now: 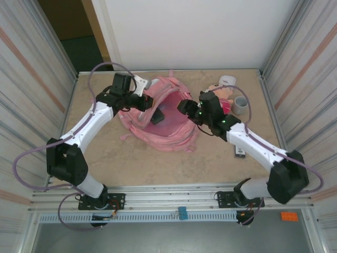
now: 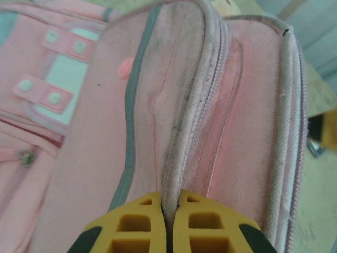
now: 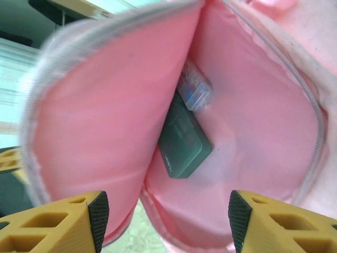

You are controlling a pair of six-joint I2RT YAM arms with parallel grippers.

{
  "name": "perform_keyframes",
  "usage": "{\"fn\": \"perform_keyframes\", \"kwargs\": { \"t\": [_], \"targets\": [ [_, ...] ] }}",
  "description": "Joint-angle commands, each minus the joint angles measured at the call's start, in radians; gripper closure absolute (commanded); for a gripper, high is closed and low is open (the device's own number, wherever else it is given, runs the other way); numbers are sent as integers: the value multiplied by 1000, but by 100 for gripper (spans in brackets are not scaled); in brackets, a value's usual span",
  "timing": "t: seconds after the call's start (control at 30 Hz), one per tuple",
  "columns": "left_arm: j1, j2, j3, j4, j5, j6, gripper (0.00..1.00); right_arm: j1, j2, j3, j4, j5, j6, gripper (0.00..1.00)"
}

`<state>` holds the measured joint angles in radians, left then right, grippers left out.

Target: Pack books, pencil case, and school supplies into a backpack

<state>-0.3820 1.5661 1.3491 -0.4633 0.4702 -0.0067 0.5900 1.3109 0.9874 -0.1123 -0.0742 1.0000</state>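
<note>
The pink backpack (image 1: 174, 134) lies open in the middle of the table. My left gripper (image 1: 147, 103) is at its upper left rim. In the left wrist view that gripper (image 2: 169, 203) is shut on the backpack's (image 2: 105, 132) grey zip edge. My right gripper (image 1: 184, 108) hovers at the right side of the opening, and in its wrist view it (image 3: 168, 216) is open and holds nothing. Inside, on the pink lining (image 3: 253, 121), lies the dark green pencil case (image 3: 184, 137) (image 1: 157, 116). Touching its far end is a clear bluish school supplies item (image 3: 195, 89). A small flat thing with a pale label (image 1: 240, 152), possibly the book, lies beside my right forearm.
A pink plush doll (image 1: 224, 95), a grey cup (image 1: 240, 105) and a white object (image 1: 227, 80) stand at the back right. Metal walls close in the table on the left and right. Bare tabletop (image 1: 158, 166) lies in front of the backpack.
</note>
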Motion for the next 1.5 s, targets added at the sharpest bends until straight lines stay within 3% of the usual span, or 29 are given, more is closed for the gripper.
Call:
{"fn": "perform_keyframes", "kwargs": {
  "t": [0.0, 0.13, 0.27, 0.37, 0.5, 0.57, 0.73, 1.07, 1.37, 1.47],
  "targets": [
    [-72, 26, -36, -16, 42, 120, 82, 14, -55, -36, -79, 72, -159, 37],
    [-135, 55, -25, -73, 19, 124, 50, 57, -117, -25, -78, 111, -351, 36],
    [-74, -5, -74, -55, 25, -3, 29, 125, -144, -1, -94, 151, -663, 34],
    [37, -77, -139, -35, 67, -97, 22, 224, -132, 7, -124, 204, -1007, 35],
    [200, -151, -239, -29, 104, -153, 21, 354, -54, -20, -171, 280, -1493, 36],
    [279, -166, -284, -20, 134, -167, 21, 361, -1, -12, -192, 291, -1594, 36],
    [402, -108, -347, 13, 261, -201, 22, 332, 101, 11, -149, 262, -1703, 36],
    [403, 37, -331, 81, 346, -146, 23, 267, 242, 34, 4, 233, -1882, 36],
    [399, 155, -290, 115, 319, -76, 21, 238, 317, 78, 63, 233, -1934, 37],
    [396, 198, -268, 117, 344, -81, 25, 231, 324, 79, 78, 217, -1933, 42]
  ]
}}
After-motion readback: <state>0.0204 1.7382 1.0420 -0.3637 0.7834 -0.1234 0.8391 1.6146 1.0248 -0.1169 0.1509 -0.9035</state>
